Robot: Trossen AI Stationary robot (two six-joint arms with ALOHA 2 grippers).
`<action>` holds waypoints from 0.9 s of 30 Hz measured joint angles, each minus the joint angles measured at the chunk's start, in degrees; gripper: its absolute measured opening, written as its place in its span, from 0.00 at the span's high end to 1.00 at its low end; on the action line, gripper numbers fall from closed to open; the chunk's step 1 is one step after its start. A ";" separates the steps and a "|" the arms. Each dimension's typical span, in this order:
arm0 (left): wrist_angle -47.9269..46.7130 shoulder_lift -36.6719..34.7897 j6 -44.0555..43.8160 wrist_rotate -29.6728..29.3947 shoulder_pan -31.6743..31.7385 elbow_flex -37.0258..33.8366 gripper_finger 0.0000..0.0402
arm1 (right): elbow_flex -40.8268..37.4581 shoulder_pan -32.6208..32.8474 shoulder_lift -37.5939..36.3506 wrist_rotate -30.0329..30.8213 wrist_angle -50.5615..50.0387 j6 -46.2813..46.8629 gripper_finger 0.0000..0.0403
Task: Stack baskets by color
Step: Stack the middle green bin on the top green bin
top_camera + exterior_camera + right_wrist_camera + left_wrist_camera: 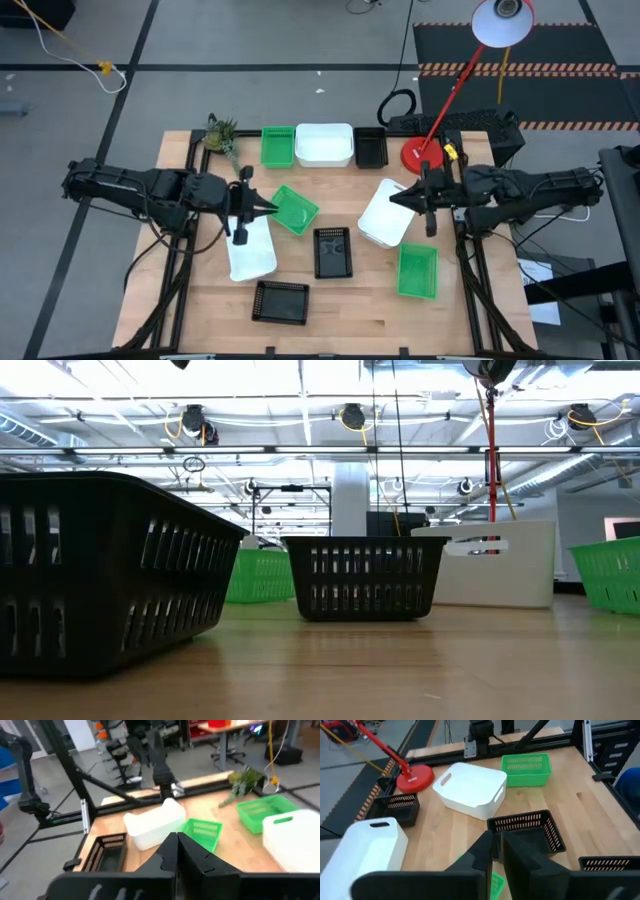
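Baskets lie scattered on the wooden table (350, 320). A green basket (297, 212) rests turned askew at centre left beside a white basket (250, 250). My left gripper (270, 207) hangs high over the green one's left corner, fingers (485, 851) a narrow gap apart, holding nothing. My right gripper (402, 197) is shut and empty, raised over the far end of a second white basket (385, 215). Two black baskets (333, 251) (280, 300) and another green one (417, 271) stand nearer the front. At the far edge stands a row of green (278, 146), white (324, 144) and black (371, 147) baskets.
A red lamp base (422, 155) stands at the far right, its stem slanting up over the table's far edge. A small green plant (222, 135) lies at the far left corner. Bare wood shows along the near edge (360, 325).
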 joint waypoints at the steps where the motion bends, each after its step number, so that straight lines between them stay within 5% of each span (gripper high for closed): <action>1: -0.50 0.48 -0.02 0.02 -0.06 0.00 0.85 | 0.01 0.52 0.40 0.05 0.15 0.28 1.00; 8: -3.58 7.10 3.87 -0.42 -2.79 0.52 0.55 | 0.04 5.55 3.86 3.90 0.26 3.68 1.00; 12: -12.61 13.34 2.79 -7.85 -5.63 8.40 0.45 | 0.07 9.73 6.40 6.86 0.27 4.74 1.00; 18: -21.50 21.15 1.35 -9.63 -7.34 18.39 0.44 | 0.07 15.19 10.85 12.71 0.48 5.44 1.00; 27: -20.35 25.80 4.16 -9.01 -5.06 14.12 0.50 | 0.07 18.20 18.45 18.18 6.32 5.42 1.00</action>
